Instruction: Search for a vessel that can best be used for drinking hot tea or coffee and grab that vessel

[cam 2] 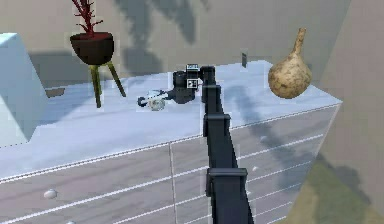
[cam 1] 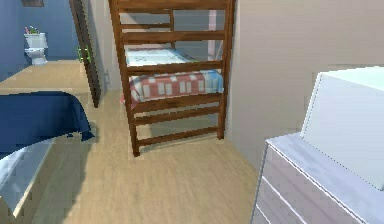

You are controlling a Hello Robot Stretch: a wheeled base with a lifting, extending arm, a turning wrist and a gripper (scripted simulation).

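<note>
In the arm side view the dark arm [cam 2: 218, 140] rises over a pale grey dresser top [cam 2: 110, 125]. Its gripper [cam 2: 160, 97] reaches toward the view's left, near the dresser's back. A small pale rounded thing [cam 2: 149, 102] lies on the dresser top right at the fingers; its shape is too small to name. I cannot tell whether the gripper holds anything or touches that thing.
On the dresser stand a dark red plant pot on a wooden stand [cam 2: 94, 48], a tan gourd-shaped vase [cam 2: 289, 72] and a white box [cam 2: 15, 92]. The forward view shows a wooden bunk bed [cam 1: 175, 72], a blue bed [cam 1: 35, 120], a dark door [cam 1: 88, 50] and the dresser [cam 1: 310, 185].
</note>
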